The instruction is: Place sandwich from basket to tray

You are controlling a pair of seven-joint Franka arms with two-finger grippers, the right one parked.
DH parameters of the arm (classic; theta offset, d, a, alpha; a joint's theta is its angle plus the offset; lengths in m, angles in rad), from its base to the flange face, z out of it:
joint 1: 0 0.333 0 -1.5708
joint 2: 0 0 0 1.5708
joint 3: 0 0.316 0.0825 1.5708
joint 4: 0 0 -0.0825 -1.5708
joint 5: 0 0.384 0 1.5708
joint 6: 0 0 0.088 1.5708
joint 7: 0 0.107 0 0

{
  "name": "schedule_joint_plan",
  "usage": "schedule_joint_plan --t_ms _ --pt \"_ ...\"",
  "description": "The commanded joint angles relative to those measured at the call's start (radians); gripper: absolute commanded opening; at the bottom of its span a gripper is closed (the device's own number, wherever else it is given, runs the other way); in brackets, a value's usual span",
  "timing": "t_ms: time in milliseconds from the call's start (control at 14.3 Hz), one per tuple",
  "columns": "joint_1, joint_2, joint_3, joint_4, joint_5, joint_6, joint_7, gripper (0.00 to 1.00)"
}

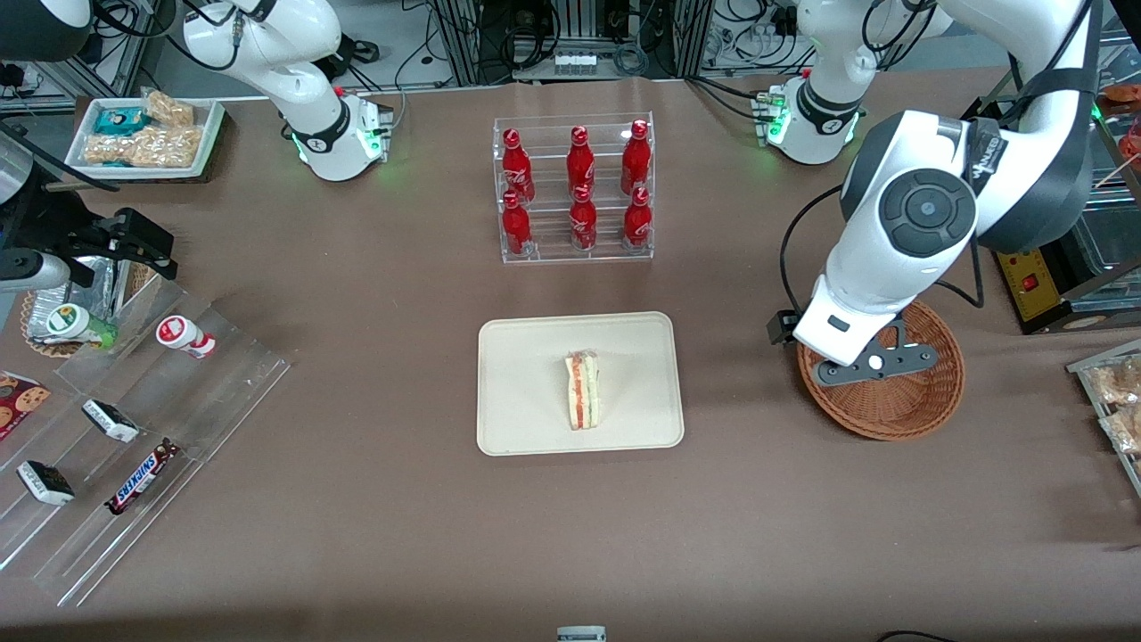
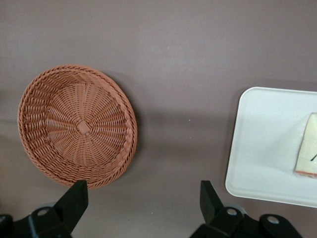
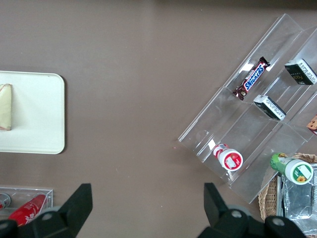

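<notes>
The sandwich (image 1: pixel 584 390), a pale wedge with red and green layers, lies on its side in the middle of the cream tray (image 1: pixel 508 428). The round wicker basket (image 1: pixel 900 410) stands toward the working arm's end of the table and has nothing in it. My left gripper (image 2: pixel 143 198) hangs open and holds nothing, above bare table between the basket (image 2: pixel 77 131) and the tray (image 2: pixel 262 148). One edge of the sandwich (image 2: pixel 308 148) shows on that tray. In the front view the arm's wrist covers the basket's rim on the tray's side and hides the fingers.
A clear rack of red bottles (image 1: pixel 575 192) stands farther from the front camera than the tray. Toward the parked arm's end are a stepped acrylic shelf (image 1: pixel 134 419) with snack bars and a white tray of snacks (image 1: pixel 147 134). More packaged snacks (image 1: pixel 1114 392) lie at the working arm's end.
</notes>
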Motion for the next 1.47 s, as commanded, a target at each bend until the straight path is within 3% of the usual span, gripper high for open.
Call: schedule_joint_plan --t_ms 0,490,769,909,1119,1399 --pt "0.028 -0.010 -0.001 0.016 -0.027 -0.027 0.014 1.00" --pt "0.131 -0.065 0.002 0.016 -0.059 -0.054 0.063 1.00" --pt "0.153 -0.125 0.135 0.018 -0.140 -0.135 0.345 1.00" --pt "0.140 -0.156 0.186 0.018 -0.147 -0.171 0.461 1.00" --pt "0.070 -0.210 0.313 0.018 -0.202 -0.258 0.644 1.00" --pt "0.005 -0.231 0.393 0.036 -0.200 -0.314 0.769 1.00"
